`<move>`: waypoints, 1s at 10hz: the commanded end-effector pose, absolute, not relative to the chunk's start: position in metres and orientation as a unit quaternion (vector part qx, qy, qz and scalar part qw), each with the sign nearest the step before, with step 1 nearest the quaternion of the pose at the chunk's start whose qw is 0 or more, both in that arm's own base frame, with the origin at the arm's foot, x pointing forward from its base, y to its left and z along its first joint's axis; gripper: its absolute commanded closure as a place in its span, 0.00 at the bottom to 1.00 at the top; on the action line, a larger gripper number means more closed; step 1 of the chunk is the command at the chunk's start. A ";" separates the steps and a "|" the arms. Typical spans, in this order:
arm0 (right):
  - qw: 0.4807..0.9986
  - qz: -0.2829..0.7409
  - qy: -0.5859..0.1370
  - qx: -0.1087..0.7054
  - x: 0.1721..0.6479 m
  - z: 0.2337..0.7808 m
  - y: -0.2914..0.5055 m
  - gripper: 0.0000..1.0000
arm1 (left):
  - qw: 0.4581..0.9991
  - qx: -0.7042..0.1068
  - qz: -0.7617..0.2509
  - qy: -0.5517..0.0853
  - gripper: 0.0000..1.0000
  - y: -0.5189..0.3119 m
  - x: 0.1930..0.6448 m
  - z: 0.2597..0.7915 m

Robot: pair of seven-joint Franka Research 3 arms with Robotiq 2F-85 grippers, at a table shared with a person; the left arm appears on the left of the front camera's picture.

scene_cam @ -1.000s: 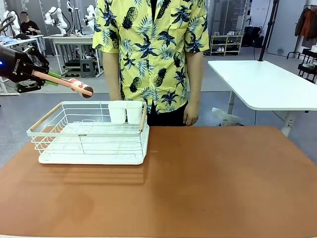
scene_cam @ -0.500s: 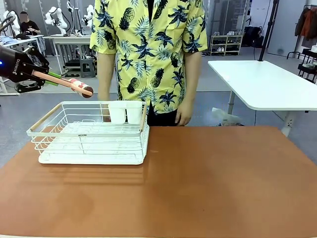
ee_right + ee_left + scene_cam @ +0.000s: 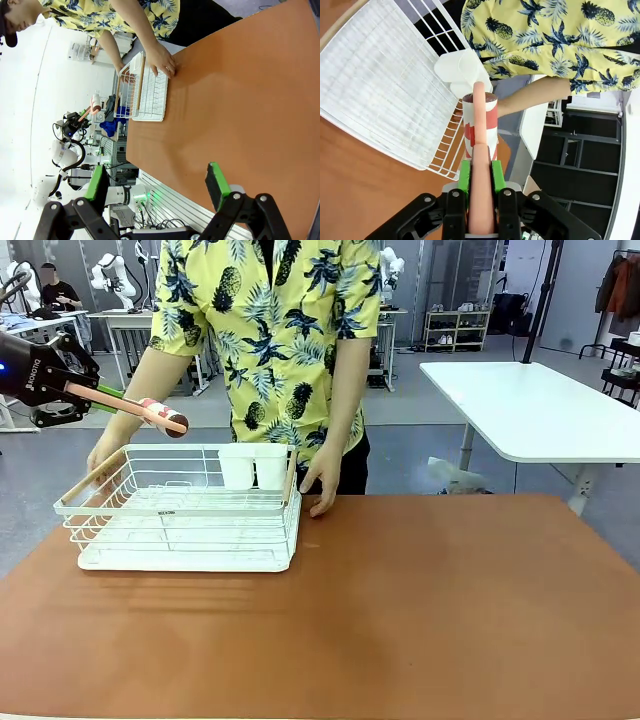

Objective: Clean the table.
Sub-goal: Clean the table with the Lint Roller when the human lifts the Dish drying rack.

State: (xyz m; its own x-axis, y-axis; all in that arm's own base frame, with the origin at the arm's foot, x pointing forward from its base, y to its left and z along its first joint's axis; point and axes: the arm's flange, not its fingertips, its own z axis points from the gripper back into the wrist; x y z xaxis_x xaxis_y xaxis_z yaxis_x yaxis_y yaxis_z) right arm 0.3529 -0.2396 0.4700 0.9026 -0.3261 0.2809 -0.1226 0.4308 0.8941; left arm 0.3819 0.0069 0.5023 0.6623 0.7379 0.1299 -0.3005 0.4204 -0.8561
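Observation:
The reddish-brown table [image 3: 420,610] spans the front view. My left gripper [image 3: 92,395] hangs off its far left, above and behind a white wire dish rack [image 3: 180,530], and is shut on a pink-handled tool [image 3: 150,412] with a red-and-white head. In the left wrist view the left gripper [image 3: 480,170] clamps that tool [image 3: 479,115] between its green pads, over the rack [image 3: 380,90] and its white cups [image 3: 460,70]. My right gripper [image 3: 156,182] is open with nothing between its fingers, high above the table [image 3: 240,100].
A person in a yellow patterned shirt stands at the far edge, one hand [image 3: 105,455] at the rack's left end, the other hand [image 3: 325,480] on the table beside its right end. Two white cups [image 3: 253,465] sit in the rack. A white table [image 3: 540,405] stands at back right.
The person has stepped to the left and leaned in, lowering both hands to the two ends of the rack. My left gripper and the tool have not moved.

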 end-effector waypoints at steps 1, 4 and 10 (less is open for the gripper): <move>0.814 -0.058 -0.217 0.535 0.353 0.473 -0.240 0.00 | 0.803 -0.429 0.324 -0.256 1.00 0.007 0.382 0.503; 0.814 -0.058 -0.217 0.535 0.353 0.473 -0.240 0.00 | 0.803 -0.429 0.324 -0.256 1.00 0.007 0.382 0.503; 0.814 -0.058 -0.217 0.535 0.353 0.473 -0.240 0.00 | 0.803 -0.429 0.324 -0.256 1.00 0.007 0.382 0.503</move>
